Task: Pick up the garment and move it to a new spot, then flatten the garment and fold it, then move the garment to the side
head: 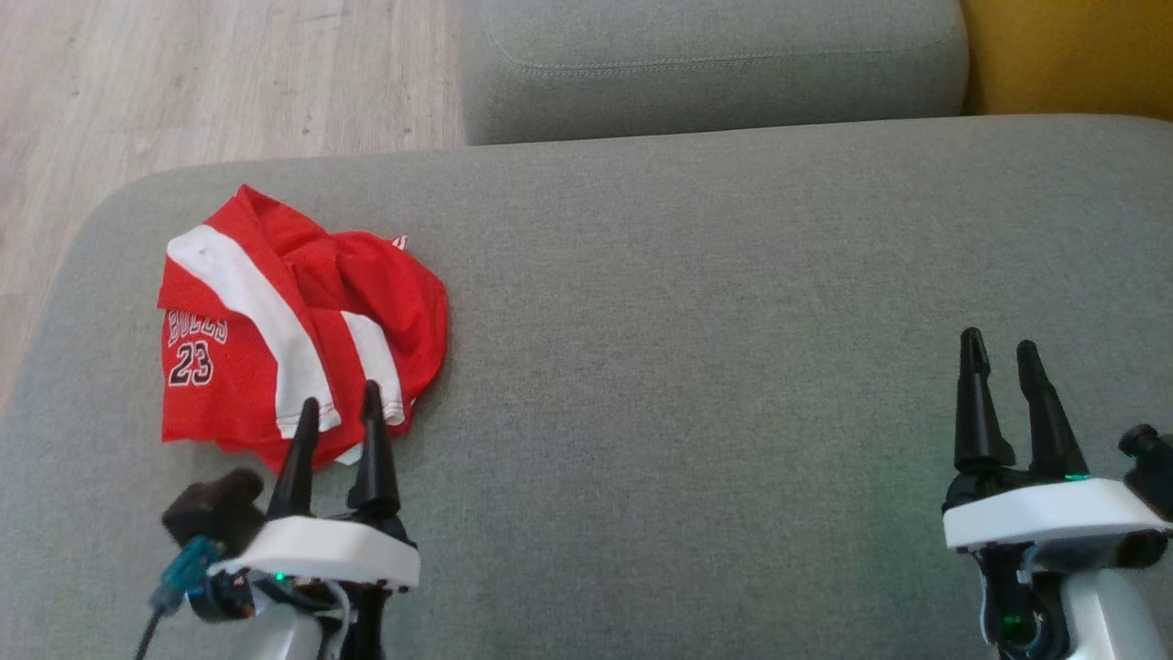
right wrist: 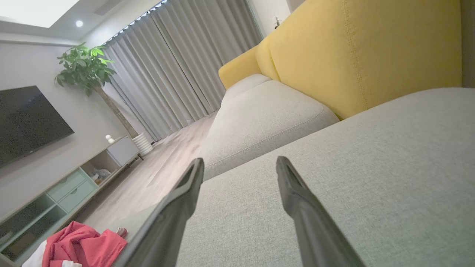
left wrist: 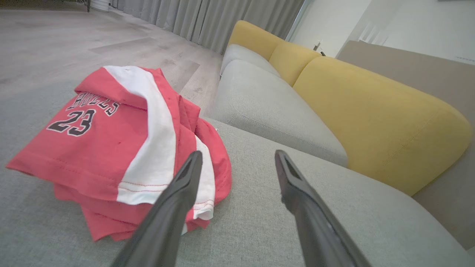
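Your left gripper [head: 340, 396] is holding its two dark fingers [left wrist: 178, 200] apart with nothing between them. The tips are sitting at the near edge of the garment [head: 275, 302], and you cannot tell whether they are touching the cloth. In the left wrist view, one finger is overlapping the white-trimmed hem while the other is pointing over bare upholstery. Your right gripper [head: 999, 341] is likewise standing open and empty, well apart from the garment, over the right part of the grey seat cushion [head: 687, 321]. The garment, a red jersey with white stripes and the number 23, is lying crumpled in a heap on the left part of that cushion, near its left edge. Beyond it you are seeing a second grey cushion [head: 715, 64], with a yellow backrest [head: 1072, 55] rising at the far right and pale wood floor [head: 183, 82] stretching away at the far left.
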Available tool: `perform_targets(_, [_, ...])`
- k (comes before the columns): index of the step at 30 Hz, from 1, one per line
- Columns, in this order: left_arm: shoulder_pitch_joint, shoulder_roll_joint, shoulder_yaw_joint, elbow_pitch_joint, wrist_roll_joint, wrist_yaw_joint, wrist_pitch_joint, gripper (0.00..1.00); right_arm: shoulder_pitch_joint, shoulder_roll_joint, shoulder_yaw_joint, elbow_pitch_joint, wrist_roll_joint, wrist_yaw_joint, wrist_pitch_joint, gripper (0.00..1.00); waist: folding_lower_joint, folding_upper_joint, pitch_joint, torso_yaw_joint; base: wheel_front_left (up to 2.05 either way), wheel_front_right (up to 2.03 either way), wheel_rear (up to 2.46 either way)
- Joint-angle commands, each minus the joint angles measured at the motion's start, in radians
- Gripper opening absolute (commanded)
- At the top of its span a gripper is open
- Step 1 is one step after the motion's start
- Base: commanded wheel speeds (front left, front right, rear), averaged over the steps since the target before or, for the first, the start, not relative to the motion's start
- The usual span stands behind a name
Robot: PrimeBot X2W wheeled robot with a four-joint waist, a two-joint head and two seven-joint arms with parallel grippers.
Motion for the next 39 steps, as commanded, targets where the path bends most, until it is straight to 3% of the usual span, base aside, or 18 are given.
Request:
perform_targets(1, [-0.067,0.026,-0.006,-0.027,0.043,0.014,-0.015,1.00,-0.052,-0.006,0.019,-0.049,-0.048,0.000,-0.016,1.00,0.0000,-0.0001,0.003,0.000,0.00,0.00,0.00])
perform_targets(31, [-0.203,0.156,-0.318,0.038,0.395,0.249,-0.103,1.00,-0.050,-0.008,0.074,-0.104,-0.520,-0.001,-0.104,1.00,0.0000,-0.0001,0.012,-0.004,0.00,0.00,0.00])
perform_targets(39, [-0.213,0.162,-0.351,0.037,0.426,0.281,-0.124,1.00,-0.048,-0.009,0.079,-0.123,-0.614,-0.001,-0.125,1.00,0.0000,-0.0001,0.011,-0.007,0.00,0.00,0.00])
